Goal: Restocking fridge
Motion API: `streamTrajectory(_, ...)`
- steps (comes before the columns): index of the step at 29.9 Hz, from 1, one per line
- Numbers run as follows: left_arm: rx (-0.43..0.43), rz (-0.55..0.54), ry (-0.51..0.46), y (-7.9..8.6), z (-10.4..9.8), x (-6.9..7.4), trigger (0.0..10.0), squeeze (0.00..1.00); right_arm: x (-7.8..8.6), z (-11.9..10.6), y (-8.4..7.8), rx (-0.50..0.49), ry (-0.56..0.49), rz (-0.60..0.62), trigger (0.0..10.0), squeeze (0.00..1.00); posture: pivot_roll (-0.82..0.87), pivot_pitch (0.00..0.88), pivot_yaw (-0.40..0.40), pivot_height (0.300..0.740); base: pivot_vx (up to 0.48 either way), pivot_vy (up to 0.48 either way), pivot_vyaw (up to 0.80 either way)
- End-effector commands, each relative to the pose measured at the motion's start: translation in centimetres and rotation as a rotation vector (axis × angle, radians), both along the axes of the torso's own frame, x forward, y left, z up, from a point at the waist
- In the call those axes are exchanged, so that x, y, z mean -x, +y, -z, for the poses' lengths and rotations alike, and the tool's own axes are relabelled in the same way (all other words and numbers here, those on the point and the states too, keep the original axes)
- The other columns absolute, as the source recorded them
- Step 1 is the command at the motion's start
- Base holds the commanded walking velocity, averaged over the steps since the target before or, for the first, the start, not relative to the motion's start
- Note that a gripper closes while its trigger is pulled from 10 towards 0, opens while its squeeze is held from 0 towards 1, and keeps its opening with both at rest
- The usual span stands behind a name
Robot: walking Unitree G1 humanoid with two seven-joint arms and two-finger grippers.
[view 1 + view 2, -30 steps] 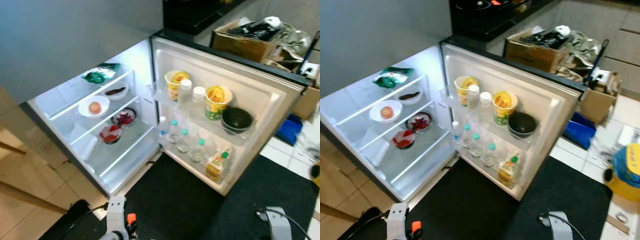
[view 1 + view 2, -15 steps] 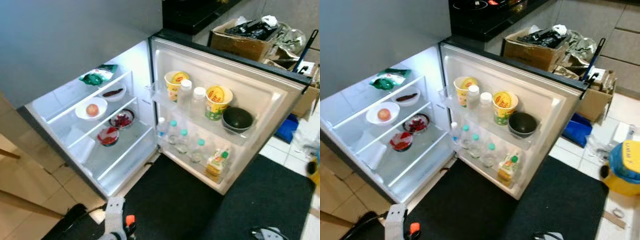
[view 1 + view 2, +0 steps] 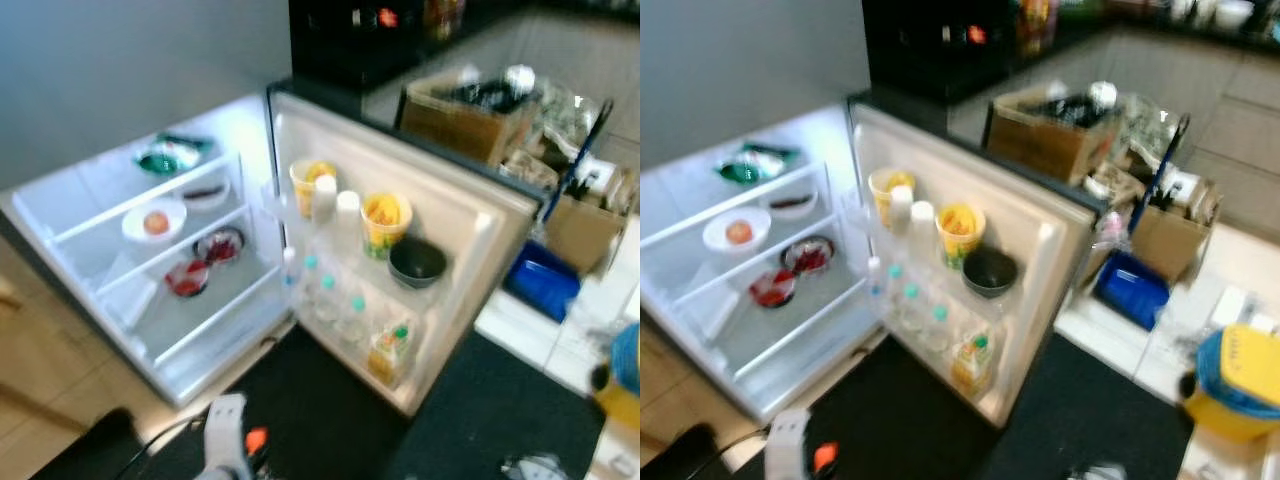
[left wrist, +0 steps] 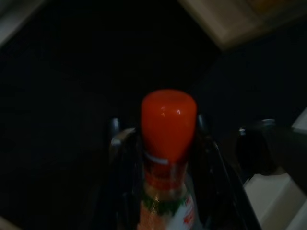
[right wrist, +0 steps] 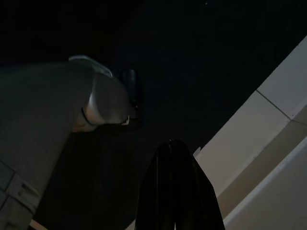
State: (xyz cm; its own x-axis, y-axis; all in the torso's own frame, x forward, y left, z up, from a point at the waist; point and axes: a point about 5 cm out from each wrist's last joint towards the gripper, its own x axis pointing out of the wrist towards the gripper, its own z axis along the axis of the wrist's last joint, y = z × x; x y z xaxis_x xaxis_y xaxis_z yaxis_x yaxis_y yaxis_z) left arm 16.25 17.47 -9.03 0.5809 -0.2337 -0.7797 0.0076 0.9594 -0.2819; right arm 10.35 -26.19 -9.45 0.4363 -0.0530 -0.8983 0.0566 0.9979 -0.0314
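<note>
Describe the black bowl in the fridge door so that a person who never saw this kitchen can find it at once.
Find the open fridge door and its upper shelf, which holds cups and bottles in a row. The black bowl sits at the end of that row farthest from the hinge, beside a yellow cup. It is the only dark, low and wide thing there.
</note>
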Motion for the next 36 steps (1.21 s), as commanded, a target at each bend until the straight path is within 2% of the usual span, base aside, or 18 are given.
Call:
streamTrajectory(1,0.003,-0.008,0.007,0.32,0.05,0.21,10.0,0.00,0.45,0.23,0.35,-0.011,0.014,0.000,10.0,0.00,-0.06,0.056,0.011,0.740,0.000,0.000,0.00)
streamTrajectory(5,0.005,0.006,0.008,0.30,0.08,0.31,10.0,0.00,0.46,0.23,0.38,-0.014,0.012,-0.001,10.0,0.00,-0.06,0.058,0.011,0.740,0.064,0.000,0.00)
streamTrajectory(29,-0.007,0.033,0.005,0.43,0.03,0.26,10.0,0.00,0.43,0.31,0.78,-0.034,0.006,-0.009,10.0,0.00,-0.06,0.056,0.016,0.740,0.302,0.000,0.00)
streamTrajectory(36,-0.023,0.031,0.001,0.54,-0.02,0.11,10.0,0.00,0.45,0.33,0.84,-0.035,0.007,-0.011,10.0,0.00,-0.06,0.053,0.019,0.740,0.000,0.000,0.00)
